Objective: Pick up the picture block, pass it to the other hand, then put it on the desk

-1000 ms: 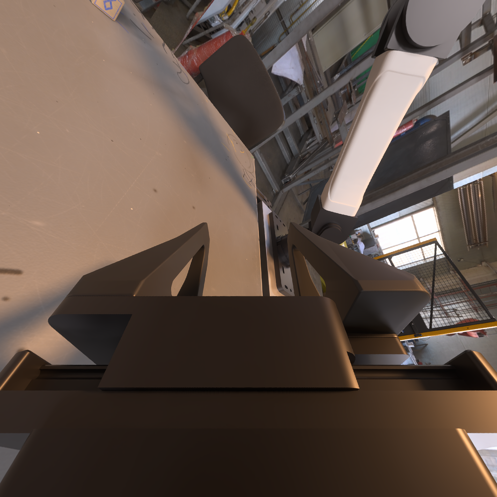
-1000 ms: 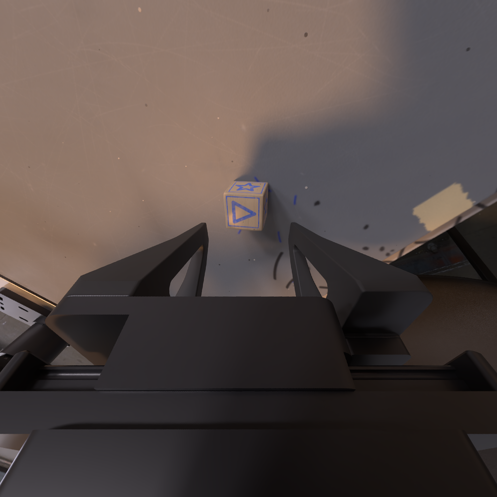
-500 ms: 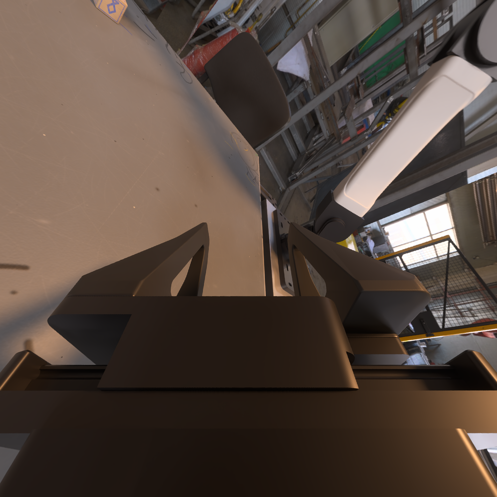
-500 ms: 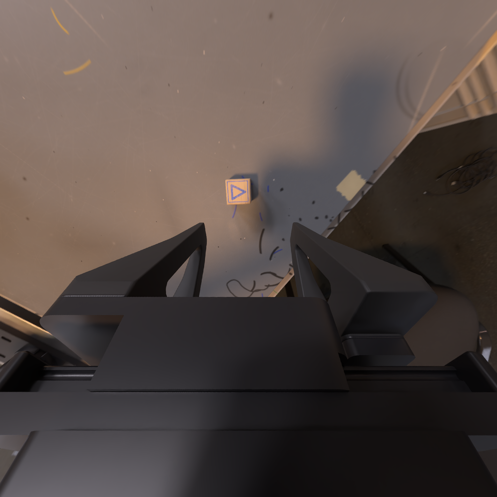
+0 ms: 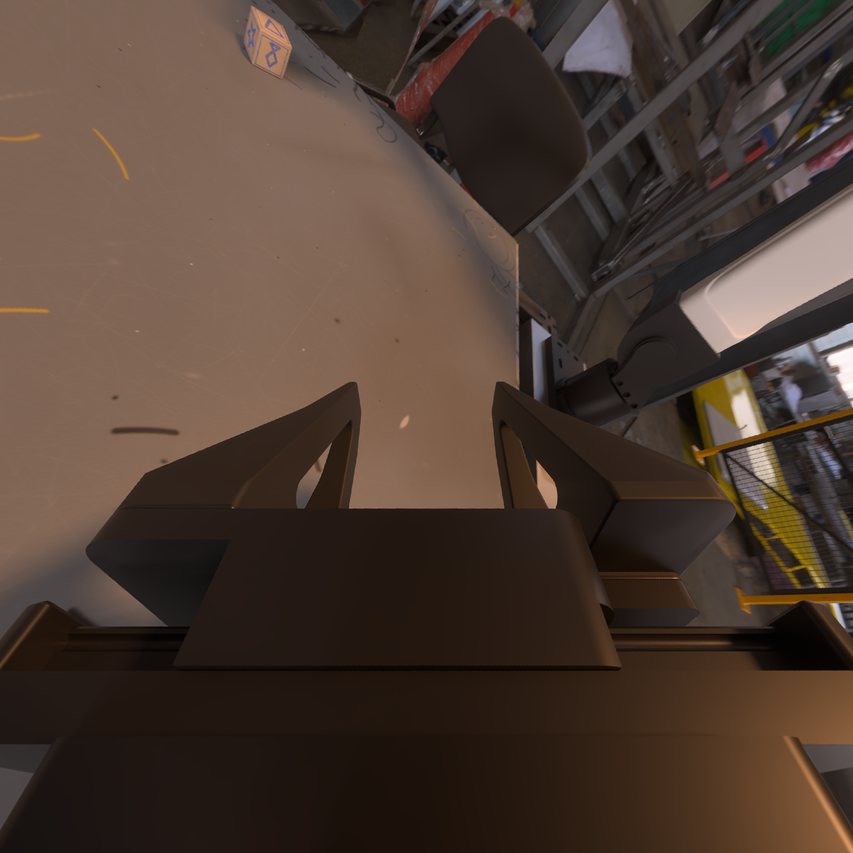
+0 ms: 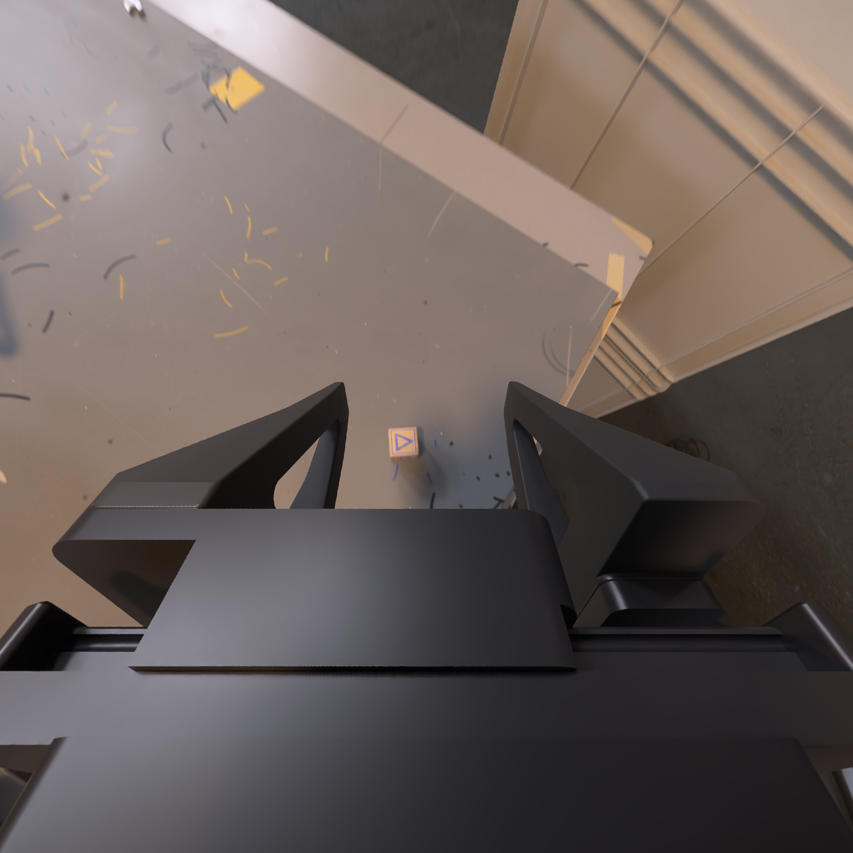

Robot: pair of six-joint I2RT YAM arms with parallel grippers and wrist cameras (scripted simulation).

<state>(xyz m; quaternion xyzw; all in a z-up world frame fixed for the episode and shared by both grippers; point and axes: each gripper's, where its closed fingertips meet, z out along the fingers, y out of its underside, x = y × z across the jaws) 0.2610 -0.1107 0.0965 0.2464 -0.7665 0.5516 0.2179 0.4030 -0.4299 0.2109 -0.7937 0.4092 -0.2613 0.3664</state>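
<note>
The picture block is a small wooden cube with blue outline shapes on its faces. It sits on the desk, far below my right gripper, which is open and empty high above it. In the left wrist view the block shows at the far top edge of the desk. My left gripper is open and empty, low over the desk near its right edge, far from the block.
The desk's edge runs close to the left gripper's right finger. A dark chair stands beyond it. The right arm's white link and base are at the right. A pale cabinet lies beyond the desk's far corner.
My right gripper has risen far above the block, which now looks much smaller. The left wrist view has shifted so more of the desk and the whole block show.
</note>
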